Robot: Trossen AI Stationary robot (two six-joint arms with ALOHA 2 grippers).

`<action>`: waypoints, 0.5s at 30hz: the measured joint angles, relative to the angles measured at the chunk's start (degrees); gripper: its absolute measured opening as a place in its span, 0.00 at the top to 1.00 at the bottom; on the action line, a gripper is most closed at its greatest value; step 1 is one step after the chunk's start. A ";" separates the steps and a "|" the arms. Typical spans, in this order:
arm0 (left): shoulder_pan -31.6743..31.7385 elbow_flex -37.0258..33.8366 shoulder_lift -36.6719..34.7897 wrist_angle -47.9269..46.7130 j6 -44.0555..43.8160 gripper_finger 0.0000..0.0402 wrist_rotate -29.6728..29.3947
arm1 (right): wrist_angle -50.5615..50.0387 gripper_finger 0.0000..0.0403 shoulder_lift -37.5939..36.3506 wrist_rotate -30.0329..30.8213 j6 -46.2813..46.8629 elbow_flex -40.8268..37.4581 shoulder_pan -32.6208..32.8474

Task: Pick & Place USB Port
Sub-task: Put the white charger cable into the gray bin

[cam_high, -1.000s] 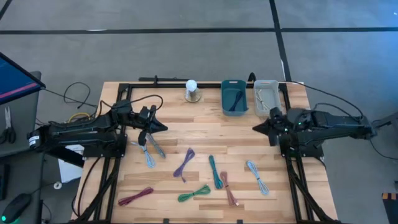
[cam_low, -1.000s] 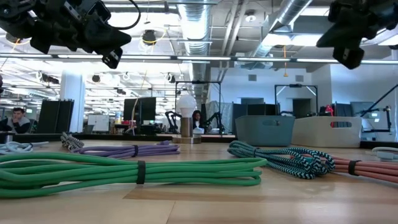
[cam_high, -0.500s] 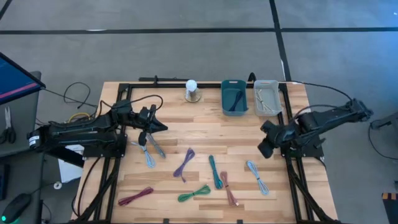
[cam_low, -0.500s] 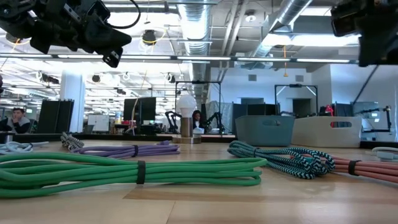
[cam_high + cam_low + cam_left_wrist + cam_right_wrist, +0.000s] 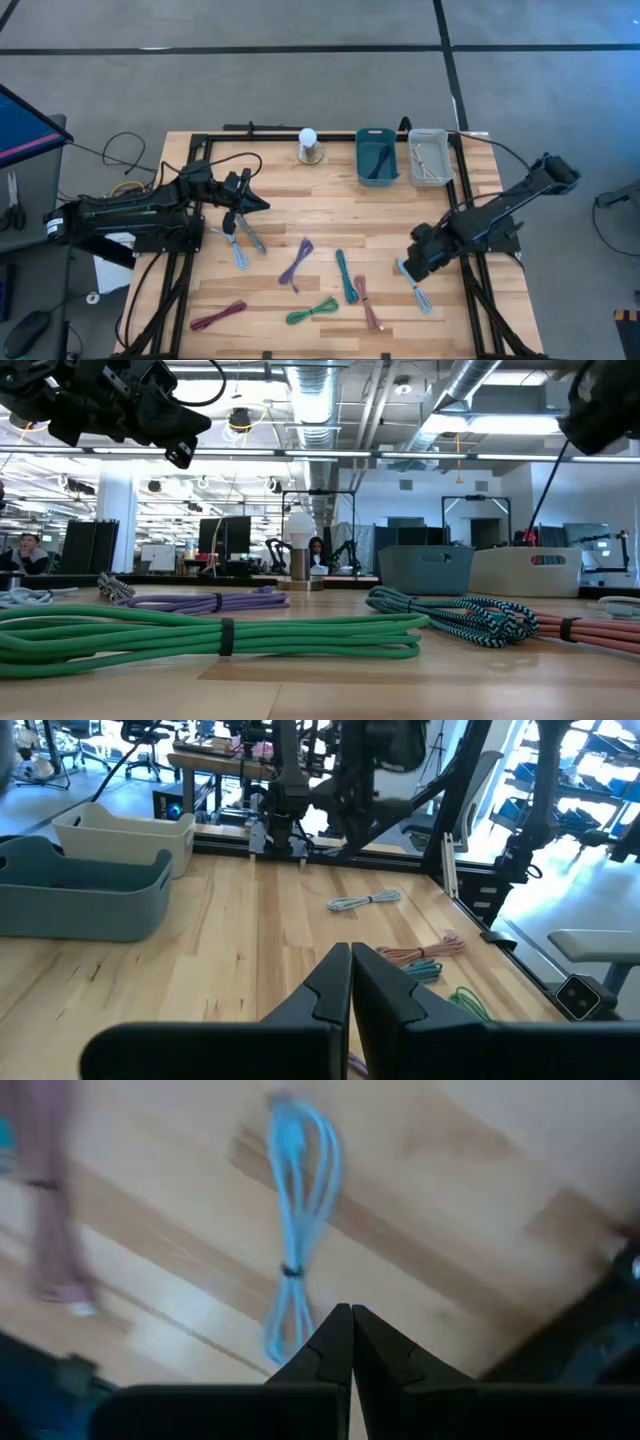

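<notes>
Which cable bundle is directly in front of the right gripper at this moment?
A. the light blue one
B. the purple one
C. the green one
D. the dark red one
A: the right wrist view looks past the shut right gripper straight at the light blue cable bundle, and the high view shows that gripper above the same bundle.

Several bundled USB cables lie loose on the wooden table: a light blue cable at the right, tied at its middle with a dark band, then a pink cable, a teal cable, a green cable, a purple cable and a maroon cable at the near left. Another pale blue cable lies left of centre. At the far edge a teal bin and a grey bin stand side by side, each holding a cable.
</notes>
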 joint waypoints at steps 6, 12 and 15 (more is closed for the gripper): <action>0.02 0.00 0.00 -0.02 0.00 0.97 -0.01 | 4.47 0.88 7.67 -1.08 -0.23 -0.01 -0.04; 0.04 -0.02 0.01 -0.04 0.02 0.97 -0.01 | 14.31 0.74 13.59 -1.11 -1.89 0.00 -0.09; 0.04 -0.02 0.02 -0.04 0.38 0.97 -0.01 | 17.17 0.68 16.52 -1.06 -4.80 0.00 -0.18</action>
